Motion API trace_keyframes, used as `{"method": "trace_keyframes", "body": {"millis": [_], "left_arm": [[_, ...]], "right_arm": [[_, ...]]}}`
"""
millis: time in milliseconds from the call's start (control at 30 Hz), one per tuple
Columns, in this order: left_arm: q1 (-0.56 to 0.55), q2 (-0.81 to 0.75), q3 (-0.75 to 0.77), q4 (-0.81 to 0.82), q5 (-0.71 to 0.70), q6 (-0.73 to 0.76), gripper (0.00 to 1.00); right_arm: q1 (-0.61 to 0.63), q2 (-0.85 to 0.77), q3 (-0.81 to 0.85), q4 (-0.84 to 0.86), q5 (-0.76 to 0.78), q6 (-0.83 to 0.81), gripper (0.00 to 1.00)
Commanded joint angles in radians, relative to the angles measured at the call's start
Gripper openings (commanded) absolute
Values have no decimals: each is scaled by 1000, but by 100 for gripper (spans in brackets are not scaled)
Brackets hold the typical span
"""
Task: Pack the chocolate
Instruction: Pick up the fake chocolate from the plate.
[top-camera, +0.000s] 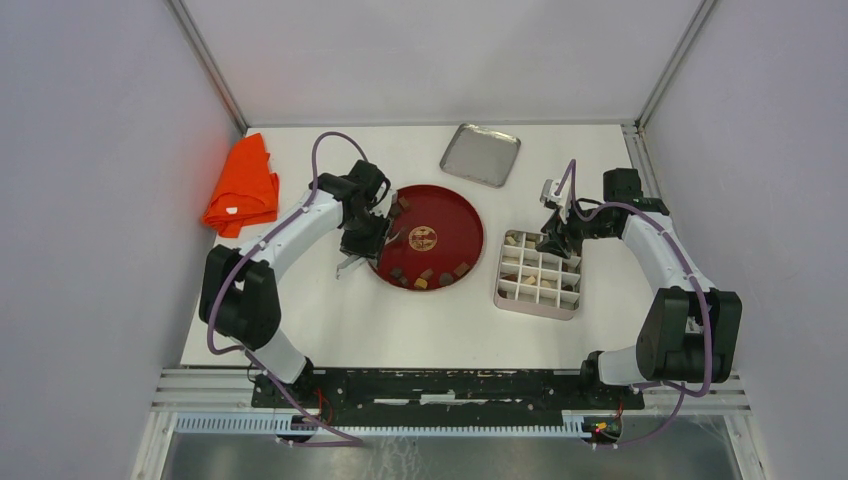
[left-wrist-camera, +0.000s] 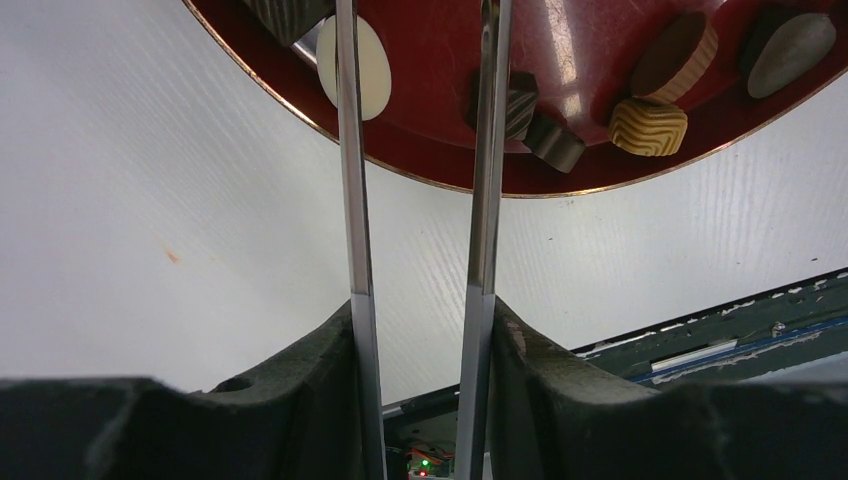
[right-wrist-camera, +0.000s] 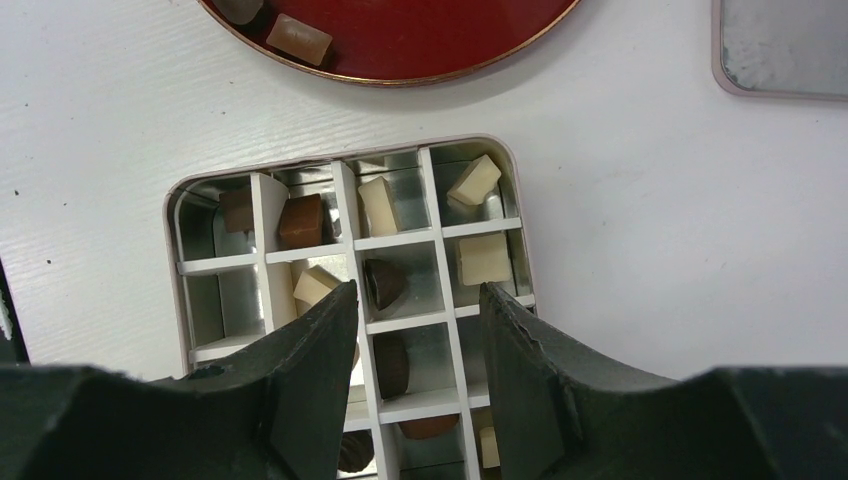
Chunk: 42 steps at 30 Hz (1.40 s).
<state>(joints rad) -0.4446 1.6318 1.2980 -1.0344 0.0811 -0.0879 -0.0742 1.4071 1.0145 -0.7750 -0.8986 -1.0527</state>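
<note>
Parted and empty, the right jaws hover over the divided box (right-wrist-camera: 398, 239), whose cells hold dark, tan and cream chocolate (right-wrist-camera: 383, 283). Beside them, the left jaws, two thin blades standing apart, reach over the near-left rim of the red plate (left-wrist-camera: 420, 60). Mostly bench shows between them, and their tips are cut off from view. More pieces lie loose on that plate. Farther back on the bench (top-camera: 330, 330) rest a silver tray (top-camera: 481, 153) and an orange cloth (top-camera: 243, 187).
</note>
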Motion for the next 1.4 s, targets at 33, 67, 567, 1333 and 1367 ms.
{"method": "trace_keyframes", "body": {"millis": [33, 67, 567, 1333, 1367], "left_arm": [[3, 7, 14, -2, 12, 35, 47], [2, 7, 14, -5, 12, 34, 46], [2, 18, 30, -15, 29, 27, 2], [3, -79, 25, -6, 58, 11, 2], [2, -84, 23, -5, 61, 11, 2]], "right_arm": [[-3, 3, 28, -4, -26, -17, 54], [-3, 2, 28, -7, -26, -17, 54], [-3, 2, 30, -14, -28, -23, 54], [-3, 6, 29, -13, -29, -22, 54], [-3, 6, 30, -13, -29, -22, 54]]}}
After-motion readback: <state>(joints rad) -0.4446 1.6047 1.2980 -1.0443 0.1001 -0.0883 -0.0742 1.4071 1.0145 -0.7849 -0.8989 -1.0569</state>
